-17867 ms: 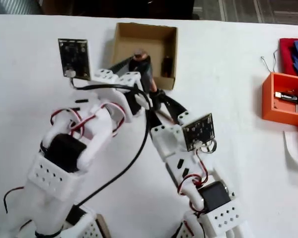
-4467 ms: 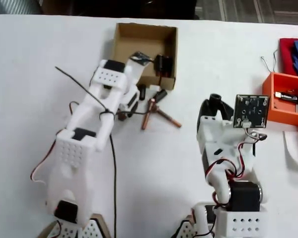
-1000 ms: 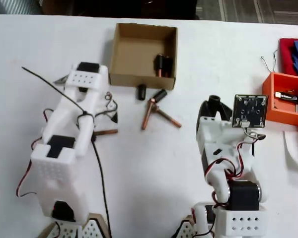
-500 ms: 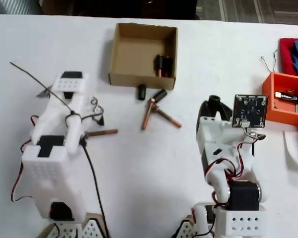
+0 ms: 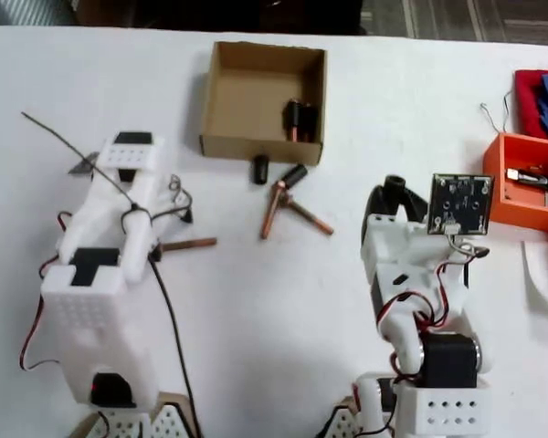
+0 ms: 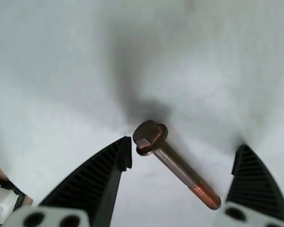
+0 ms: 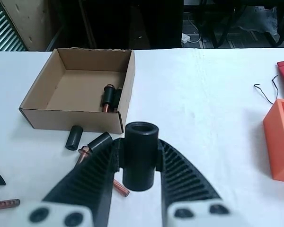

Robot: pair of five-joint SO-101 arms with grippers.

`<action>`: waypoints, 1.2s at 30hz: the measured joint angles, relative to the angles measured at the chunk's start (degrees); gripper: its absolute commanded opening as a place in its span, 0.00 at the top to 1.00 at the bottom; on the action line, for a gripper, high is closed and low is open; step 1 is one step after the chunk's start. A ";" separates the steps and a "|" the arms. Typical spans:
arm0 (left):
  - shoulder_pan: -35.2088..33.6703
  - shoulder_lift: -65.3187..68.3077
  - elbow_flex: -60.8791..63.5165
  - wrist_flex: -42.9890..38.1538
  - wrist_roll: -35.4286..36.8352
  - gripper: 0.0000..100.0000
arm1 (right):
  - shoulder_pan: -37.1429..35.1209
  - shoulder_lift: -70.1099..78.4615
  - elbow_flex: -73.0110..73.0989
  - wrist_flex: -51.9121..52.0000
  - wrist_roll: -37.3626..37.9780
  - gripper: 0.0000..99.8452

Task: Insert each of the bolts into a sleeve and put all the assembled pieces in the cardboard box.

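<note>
Right gripper [image 7: 140,150] is clenched on a black cylindrical sleeve [image 7: 141,166]. The sleeve is upright with its bore open at the top, ribbed pads on both sides, front-right of the cardboard box [image 7: 71,119]. Left gripper [image 6: 183,146] is released, its ribbed jaws spread either side of a copper-coloured flanged hex bolt [image 6: 173,163]. That bolt lies flat on the white table [image 6: 61,71], front-left of the box. Just before the box's front wall are two loose sleeves [image 5: 260,168] [image 5: 295,175], smooth and black. In front of them two crossed bolts [image 5: 271,212] [image 5: 309,217] meet in a V. Inside the box, near its right wall, lie two assembled pieces [image 5: 293,119], each a bolt in a sleeve.
</note>
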 measured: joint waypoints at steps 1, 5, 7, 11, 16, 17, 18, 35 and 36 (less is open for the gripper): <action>0.00 0.88 -0.09 0.00 0.00 0.65 | 0.00 0.00 0.00 0.00 0.00 0.98; 0.00 3.43 -3.25 1.49 0.00 0.70 | 0.00 0.00 0.00 0.00 0.00 0.98; 0.00 4.57 -5.71 3.16 0.00 0.77 | 0.00 0.00 0.00 0.00 0.00 0.98; 0.53 7.12 -11.34 5.63 0.00 0.90 | 0.00 0.00 0.00 0.00 0.00 0.98; 0.62 10.64 -17.67 6.77 -1.67 0.92 | 0.00 0.00 0.00 0.00 0.00 0.98; 0.62 11.34 -18.99 7.12 -3.25 0.92 | 0.00 0.00 0.00 0.00 0.00 0.98; 0.62 11.96 -20.48 7.82 -5.89 0.92 | 0.00 0.00 0.00 0.00 0.00 0.98; 0.53 18.37 -38.51 11.16 -67.60 0.91 | 0.00 0.00 0.00 0.00 0.00 0.98; 0.53 19.34 -38.51 11.43 -67.60 0.90 | 0.00 0.00 0.00 0.00 0.00 0.98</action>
